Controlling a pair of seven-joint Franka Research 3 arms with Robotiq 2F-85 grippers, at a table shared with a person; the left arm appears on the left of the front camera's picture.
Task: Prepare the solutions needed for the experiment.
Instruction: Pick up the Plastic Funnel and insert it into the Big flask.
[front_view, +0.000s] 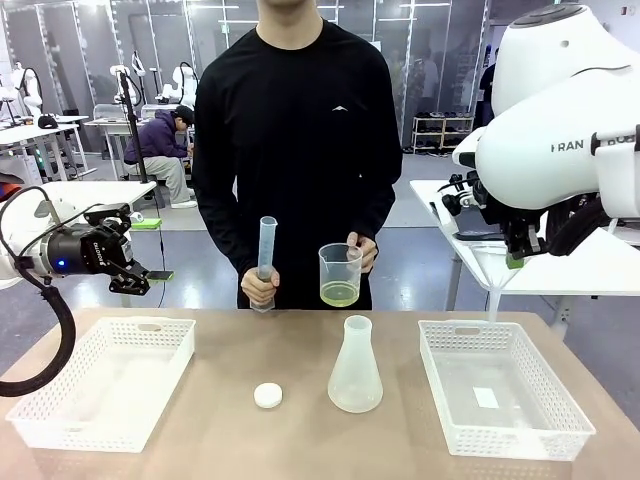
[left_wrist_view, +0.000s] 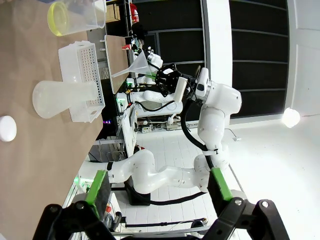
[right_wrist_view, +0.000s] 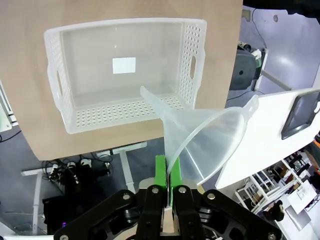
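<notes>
The solutions are a shallow pale yellow layer in a clear beaker held by the person's hand at the far side. The person's other hand holds a graduated cylinder upright. From the left wrist, the solutions glow yellow in the beaker at the top left. An empty conical flask stands mid-table, with a white cap to its left. High above the right basket, my right gripper is shut on a clear funnel; the funnel's rim is pinched in that gripper. My left gripper hovers open and empty above the left basket.
A white perforated basket sits at the table's left and another basket at the right, both without labware. In the right wrist view the right basket lies below the funnel. White side tables stand behind both arms.
</notes>
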